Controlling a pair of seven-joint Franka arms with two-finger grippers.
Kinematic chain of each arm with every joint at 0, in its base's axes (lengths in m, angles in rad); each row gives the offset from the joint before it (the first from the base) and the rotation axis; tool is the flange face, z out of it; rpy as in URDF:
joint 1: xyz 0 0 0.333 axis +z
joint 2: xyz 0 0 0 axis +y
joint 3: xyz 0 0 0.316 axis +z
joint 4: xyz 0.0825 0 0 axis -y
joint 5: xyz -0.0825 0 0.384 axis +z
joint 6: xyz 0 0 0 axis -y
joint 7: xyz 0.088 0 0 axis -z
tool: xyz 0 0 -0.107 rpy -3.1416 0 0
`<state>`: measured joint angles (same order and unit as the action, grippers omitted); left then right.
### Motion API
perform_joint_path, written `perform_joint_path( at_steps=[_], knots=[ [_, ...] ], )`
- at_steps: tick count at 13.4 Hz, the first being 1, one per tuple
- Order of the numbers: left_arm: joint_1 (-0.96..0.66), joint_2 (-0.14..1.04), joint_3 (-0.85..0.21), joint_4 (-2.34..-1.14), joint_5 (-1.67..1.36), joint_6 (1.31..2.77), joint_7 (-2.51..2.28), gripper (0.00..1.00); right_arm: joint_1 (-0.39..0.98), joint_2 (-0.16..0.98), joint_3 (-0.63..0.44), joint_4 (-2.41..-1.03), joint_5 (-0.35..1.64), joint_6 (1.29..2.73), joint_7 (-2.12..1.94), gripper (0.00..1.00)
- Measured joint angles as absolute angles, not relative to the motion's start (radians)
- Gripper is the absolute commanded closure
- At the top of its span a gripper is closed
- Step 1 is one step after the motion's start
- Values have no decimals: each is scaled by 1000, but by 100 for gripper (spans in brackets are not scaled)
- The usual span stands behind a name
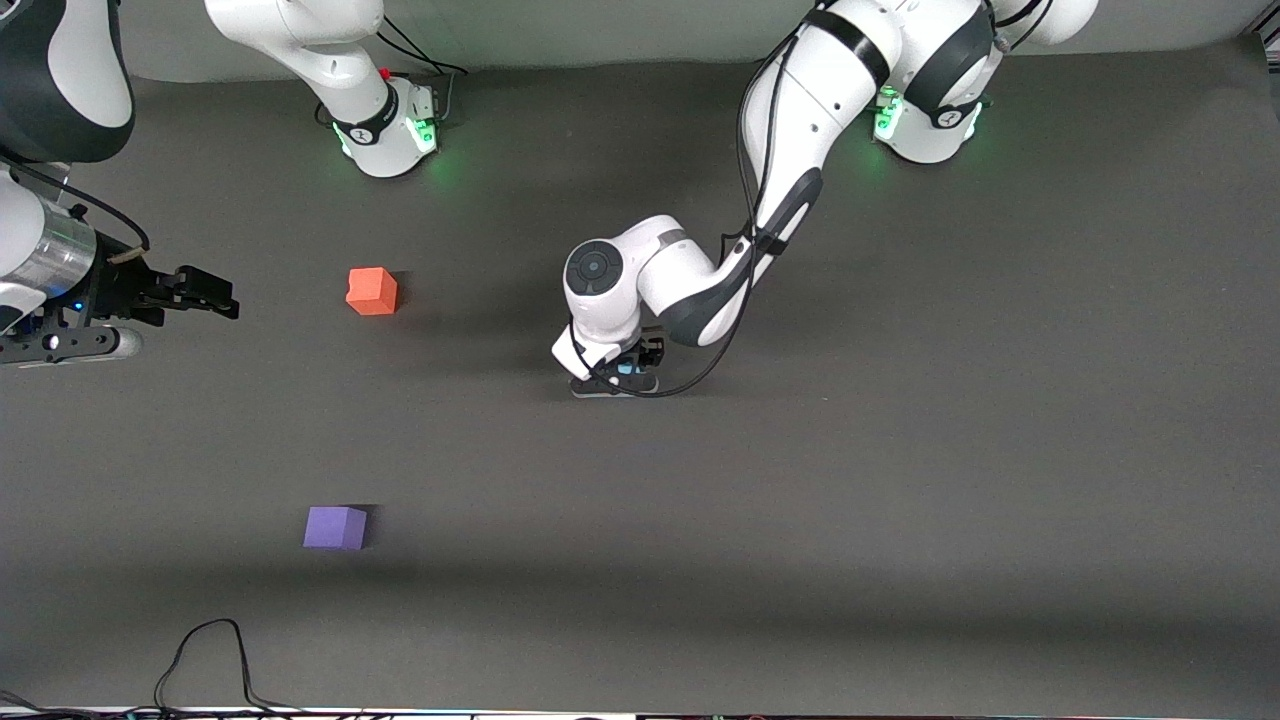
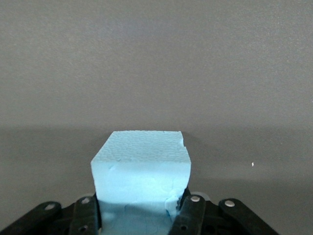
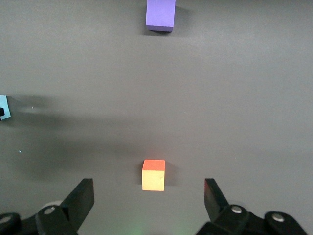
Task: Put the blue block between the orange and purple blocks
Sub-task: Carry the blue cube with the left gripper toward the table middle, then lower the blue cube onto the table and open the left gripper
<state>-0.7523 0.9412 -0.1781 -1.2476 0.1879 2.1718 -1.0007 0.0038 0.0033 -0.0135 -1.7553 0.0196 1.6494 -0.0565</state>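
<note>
Even, dim overhead light; soft shadows, sharp focus throughout.

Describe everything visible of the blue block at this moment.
The blue block is a small light sky-blue cube, matte and foam-like, with a chipped top edge. It sits upright between the fingers of the left gripper, which press its two sides. It lies low at the mat, mid-table; whether it touches the mat is unclear.

The left arm's wrist is hiding most of the blue block in the front view. The right wrist view's edge is cutting the same block.
</note>
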Motion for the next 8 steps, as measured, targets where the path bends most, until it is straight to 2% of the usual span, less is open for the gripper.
perform_joint_path(
  at_steps=[1,2,6,8],
  knots=[
    [-752,942,-178,-1247,189,2173,-1001,14,4,3,-14,-1755,20,1649,-56,0],
    [-752,942,-178,-1247,190,2173,-1001,0,4,3,-13,-1755,20,1649,-57,0],
    [-745,938,-174,-1231,191,2158,-1000,0,4,3,-13,-1755,20,1650,-57,0],
    [-714,899,-183,-1198,177,2062,-987,0,4,3,-13,-1755,20,1650,-57,0]
  ],
)
